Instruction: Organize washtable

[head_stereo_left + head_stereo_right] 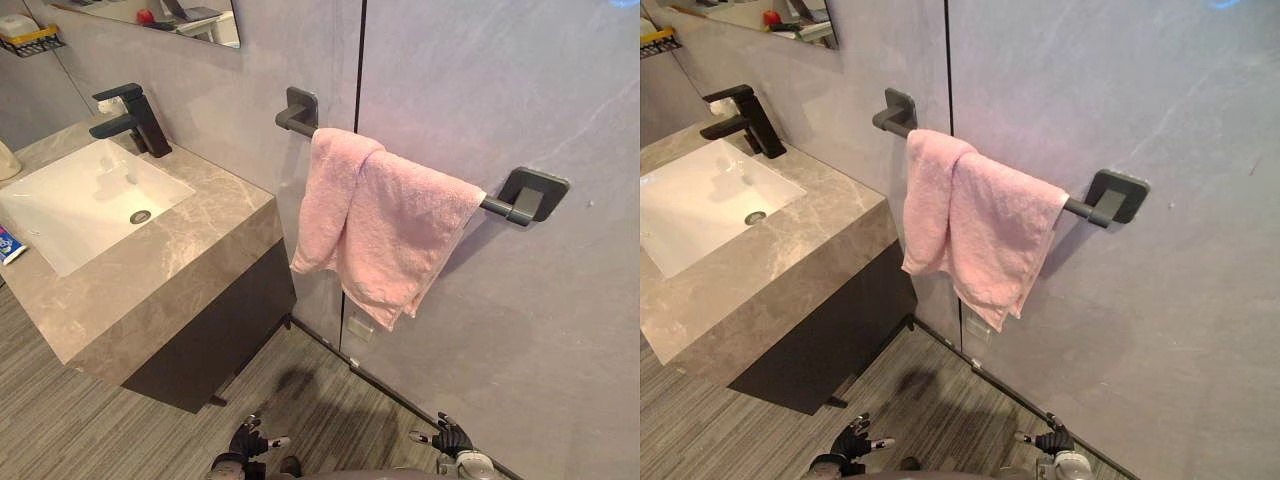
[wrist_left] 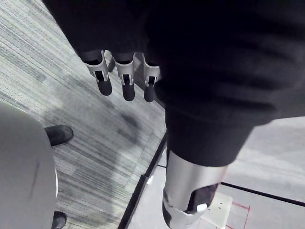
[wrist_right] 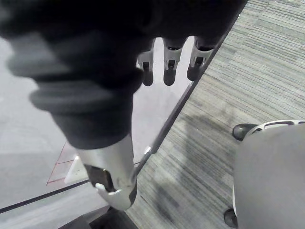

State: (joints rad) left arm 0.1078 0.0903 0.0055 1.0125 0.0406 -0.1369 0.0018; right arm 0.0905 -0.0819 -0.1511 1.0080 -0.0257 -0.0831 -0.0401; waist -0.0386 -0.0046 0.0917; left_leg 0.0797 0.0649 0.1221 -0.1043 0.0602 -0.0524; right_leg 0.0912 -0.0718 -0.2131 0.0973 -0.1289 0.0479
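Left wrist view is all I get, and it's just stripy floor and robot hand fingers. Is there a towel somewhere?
Observer: Yes. A pink towel hangs over a dark bar on the grey wall.
Operator: Is it hanging neatly?
Observer: Not really. It is bunched up, and its lower edge is uneven, with one corner hanging lowest.
Operator: What's next to it?
Observer: A stone-look counter with a white sink set in it and a black tap behind the sink.
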